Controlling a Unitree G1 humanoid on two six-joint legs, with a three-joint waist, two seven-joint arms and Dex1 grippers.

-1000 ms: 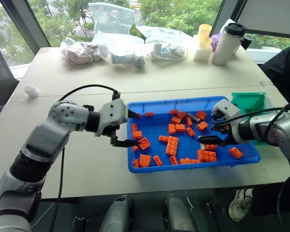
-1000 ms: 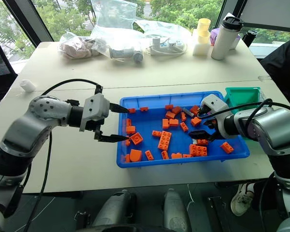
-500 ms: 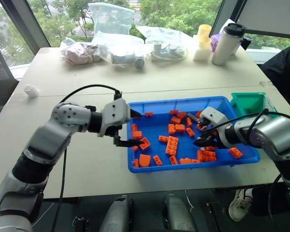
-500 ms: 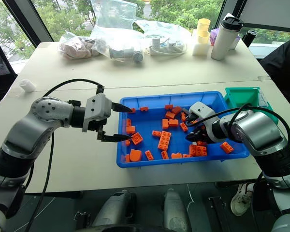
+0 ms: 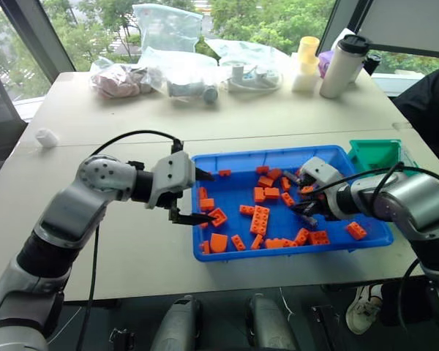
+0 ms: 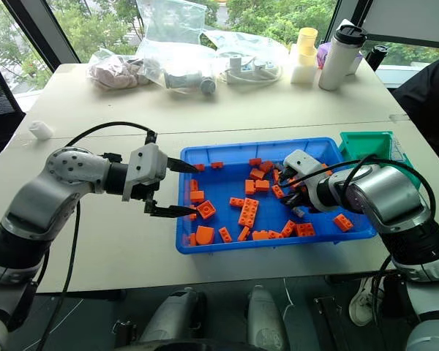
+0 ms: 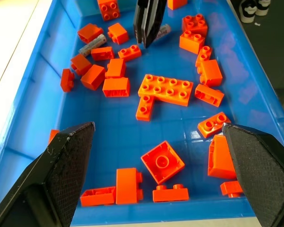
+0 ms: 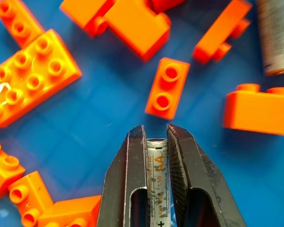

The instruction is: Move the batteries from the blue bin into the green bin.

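Left eye view: at centre right, the right gripper [image 5: 305,210] reaches into the blue bin [image 5: 234,159] among orange bricks [image 5: 261,219]; the green bin [image 5: 377,155] sits at the right edge on the table [image 5: 278,113].

Left wrist view: the left gripper [image 7: 156,175] hangs wide open over the bricks; one of the batteries [image 7: 91,46] lies upper left.

Right wrist view: both fingers [image 8: 128,189] clamp an AA battery [image 8: 157,182], lengthwise between them, bottom centre.
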